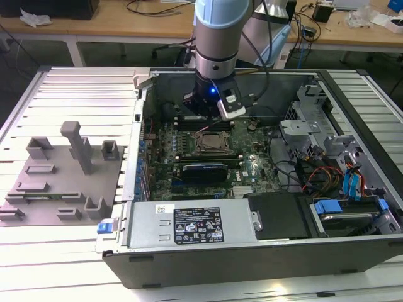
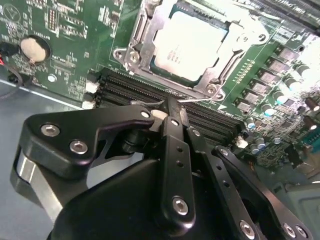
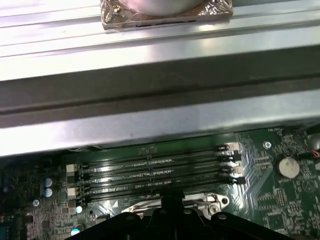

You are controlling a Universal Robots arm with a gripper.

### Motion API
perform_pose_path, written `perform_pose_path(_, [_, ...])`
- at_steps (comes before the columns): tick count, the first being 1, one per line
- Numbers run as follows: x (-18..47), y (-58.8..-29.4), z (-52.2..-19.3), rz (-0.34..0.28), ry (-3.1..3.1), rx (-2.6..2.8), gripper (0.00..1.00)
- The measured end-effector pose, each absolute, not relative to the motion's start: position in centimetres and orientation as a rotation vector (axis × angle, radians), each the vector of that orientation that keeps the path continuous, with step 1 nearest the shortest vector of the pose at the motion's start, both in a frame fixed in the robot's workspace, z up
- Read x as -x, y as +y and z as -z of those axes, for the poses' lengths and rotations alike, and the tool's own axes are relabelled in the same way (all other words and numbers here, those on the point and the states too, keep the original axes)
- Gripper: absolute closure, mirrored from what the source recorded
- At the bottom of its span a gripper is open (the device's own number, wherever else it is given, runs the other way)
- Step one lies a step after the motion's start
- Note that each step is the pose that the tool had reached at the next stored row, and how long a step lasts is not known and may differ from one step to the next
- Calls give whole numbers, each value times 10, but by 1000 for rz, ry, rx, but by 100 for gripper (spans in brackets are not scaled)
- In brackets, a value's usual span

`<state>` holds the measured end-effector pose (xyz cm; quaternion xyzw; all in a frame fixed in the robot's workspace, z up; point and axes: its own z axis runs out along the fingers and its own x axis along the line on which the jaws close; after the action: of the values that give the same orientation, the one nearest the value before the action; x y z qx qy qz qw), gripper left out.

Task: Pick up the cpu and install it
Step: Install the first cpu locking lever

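An open computer case (image 1: 220, 263) sits beside a grey fixture plate (image 1: 68, 181) on a slatted table (image 1: 82, 94).

The robot's arm (image 1: 217, 31) is grey and round. It comes straight down from the far side, near the middle of the exterior view. Its wrist (image 1: 214, 78) points down, and a small blue light (image 1: 214, 90) glows on it. The black gripper (image 1: 210, 114) hangs below the wrist, pointing down. In both wrist views the gripper (image 2: 170, 107) (image 3: 172, 200) ends in one thin tip. Its fingers (image 2: 175, 135) are pressed together with nothing between them. Its black side links (image 2: 75, 135) spread out wide behind the tip.
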<state>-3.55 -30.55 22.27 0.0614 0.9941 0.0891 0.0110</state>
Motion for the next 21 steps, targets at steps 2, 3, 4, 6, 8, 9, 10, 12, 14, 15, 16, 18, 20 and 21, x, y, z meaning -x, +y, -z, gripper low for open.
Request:
perform_pose_path(2, [35, -303, -222, -280, 3102, -180, 89])
perform_pose_path(3, [35, -301, -221, -281, 3101, -172, 89])
perform_pose_path(4, [35, -300, -219, -281, 3095, -147, 89])
perform_pose_path(6, [35, -300, -218, -278, 3088, -130, 89])
perform_pose_path(8, [35, -300, -218, -276, 3089, -129, 89])
perform_pose_path(9, [35, -300, -218, -275, 3089, -129, 89])
perform_pose_path(10, [35, -300, -218, -275, 3089, -129, 89])
perform_pose_path(12, [35, -300, -218, -275, 3089, -129, 89])
perform_pose_path(14, [35, -300, -218, -275, 3089, -129, 89])
perform_pose_path(15, [35, -300, -218, -275, 3089, -129, 89])
perform_pose_path(16, [35, -300, -218, -275, 3089, -129, 89])
perform_pose_path(18, [36, -300, -219, -274, 3089, -129, 89])
perform_pose_path(20, [35, -300, -220, -272, 3089, -129, 89])
perform_pose_path(21, [35, -300, -220, -270, 3089, -129, 89])
